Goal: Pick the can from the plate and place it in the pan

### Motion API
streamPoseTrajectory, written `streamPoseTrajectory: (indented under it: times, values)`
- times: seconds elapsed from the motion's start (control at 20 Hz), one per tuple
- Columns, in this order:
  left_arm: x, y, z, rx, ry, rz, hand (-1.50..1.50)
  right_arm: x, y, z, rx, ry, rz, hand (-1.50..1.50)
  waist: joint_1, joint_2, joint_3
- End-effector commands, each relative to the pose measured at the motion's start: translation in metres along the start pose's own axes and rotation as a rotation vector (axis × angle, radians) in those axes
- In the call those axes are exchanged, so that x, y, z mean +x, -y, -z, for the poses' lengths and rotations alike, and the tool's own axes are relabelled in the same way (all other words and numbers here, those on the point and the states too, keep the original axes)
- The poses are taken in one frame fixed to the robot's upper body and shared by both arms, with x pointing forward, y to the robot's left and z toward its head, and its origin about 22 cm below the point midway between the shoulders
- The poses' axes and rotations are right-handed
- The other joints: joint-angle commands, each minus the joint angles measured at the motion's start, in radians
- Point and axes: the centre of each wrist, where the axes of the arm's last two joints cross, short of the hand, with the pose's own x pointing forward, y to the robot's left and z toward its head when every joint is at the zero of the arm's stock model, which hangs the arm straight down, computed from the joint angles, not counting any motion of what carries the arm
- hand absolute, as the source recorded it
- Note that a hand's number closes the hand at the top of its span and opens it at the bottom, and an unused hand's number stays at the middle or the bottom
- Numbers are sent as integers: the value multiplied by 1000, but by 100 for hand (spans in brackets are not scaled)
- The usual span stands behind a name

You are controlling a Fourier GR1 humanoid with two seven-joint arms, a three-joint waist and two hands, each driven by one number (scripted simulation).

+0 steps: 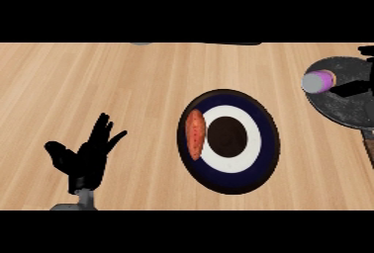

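The can [318, 81], purple with a grey top, lies on its side at the left edge of the dark round pan [343, 111] at the right of the head view. Black parts of my right hand [352, 89] show just right of the can and touch it; most of that hand lies beyond the right edge. The plate [266, 148], dark blue with a white ring and a dark centre, lies in the middle of the counter and holds no can. My left hand [87, 155] rests open at the lower left, fingers up, far from the plate.
An orange sweet potato [195, 134] lies along the plate's left side. The pan's handle [367, 146] runs down toward the right edge. Light wooden counter top [110, 84] stretches between my left hand and the plate.
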Motion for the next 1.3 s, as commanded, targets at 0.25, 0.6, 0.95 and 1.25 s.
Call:
streamPoseTrajectory:
  times: [0.25,0.6,0.95,1.25]
  values:
    - [-21,-3,-13,26,-58,19,0,2,18,11,-49,47,563,-150,-16,-5,0]
    - [-18,-17,-12,55,-72,9,0,-54,25,6,21,52,884,-150,-46,-15,-4]
    - [-23,-29,-15,97,-72,19,0,-109,46,-1,152,157,1047,-150,-67,-28,-8]
    - [-25,-30,-15,101,-86,7,0,-126,39,-13,222,218,1029,-150,-77,-34,-10]
